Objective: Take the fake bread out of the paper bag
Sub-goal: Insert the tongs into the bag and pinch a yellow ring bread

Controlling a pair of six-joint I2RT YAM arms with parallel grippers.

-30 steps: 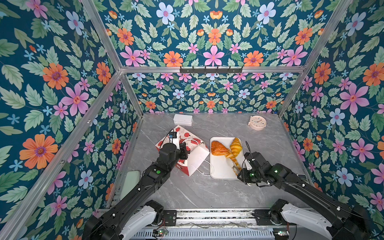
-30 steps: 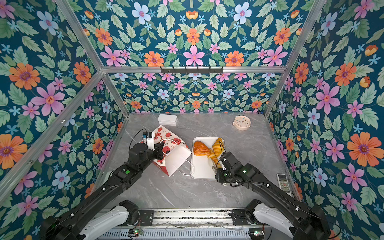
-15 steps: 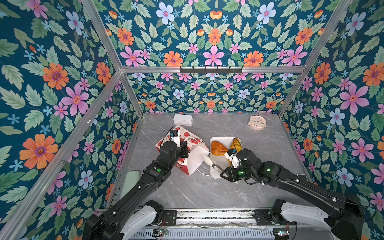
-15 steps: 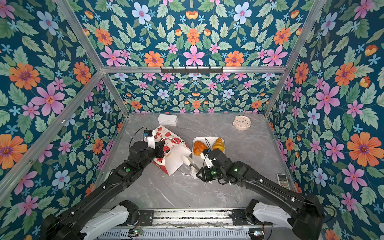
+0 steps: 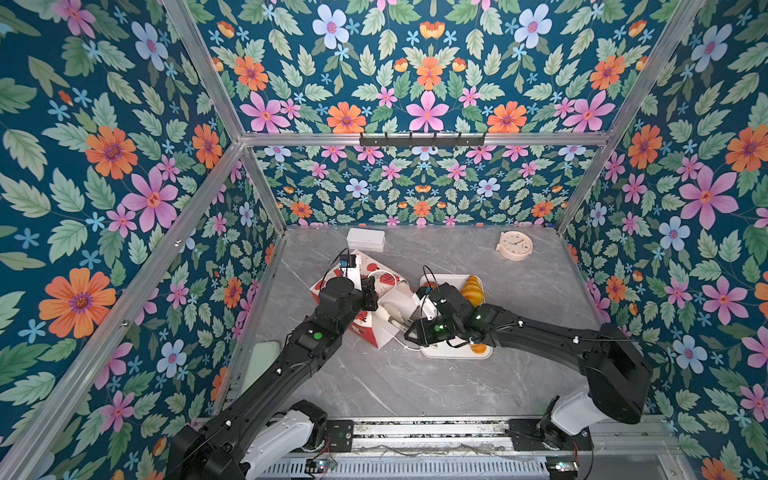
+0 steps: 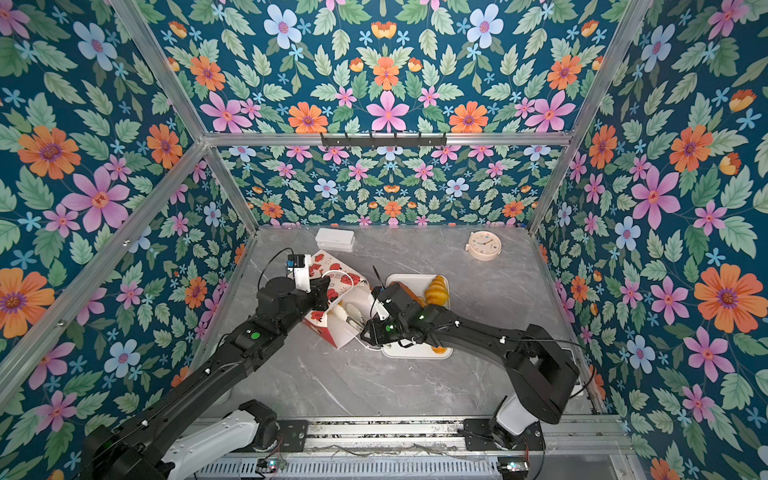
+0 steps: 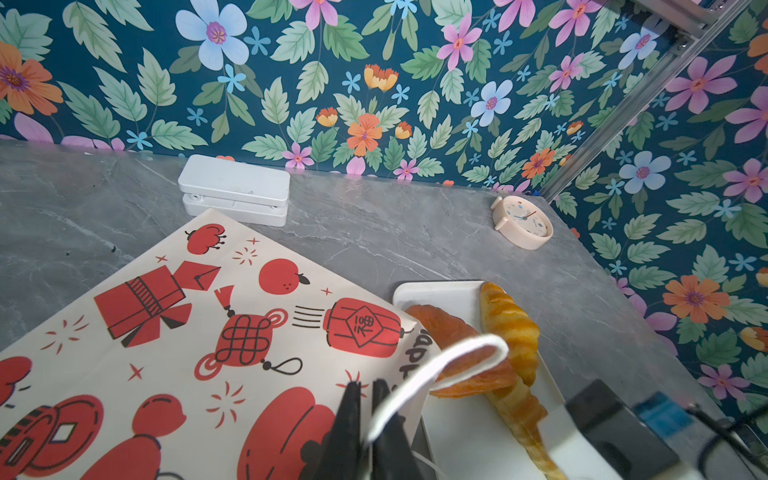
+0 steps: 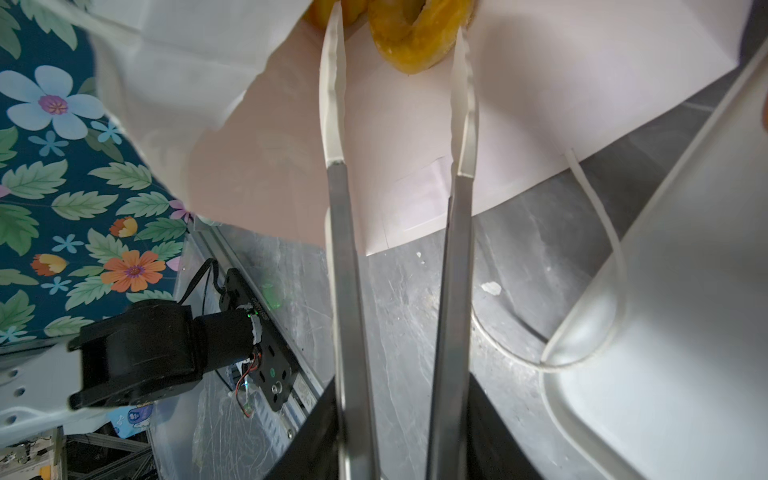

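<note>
Swung across from the tray's near edge, the right gripper (image 8: pixel 397 45) reaches into the mouth of the paper bag (image 7: pixel 187 332). Its long fingers (image 8: pixel 332 83) stand apart on either side of a ring doughnut (image 8: pixel 415 41) that sits on the white lining, and they have not closed on it. The bag lies on its side on the grey table, mouth facing the white tray (image 5: pixel 451 354), where a croissant (image 5: pixel 473 289) and a browner pastry (image 7: pixel 449 332) lie. The left gripper (image 7: pixel 366 384) is pinched tight on the bag's white cord handle (image 7: pixel 457 357).
</note>
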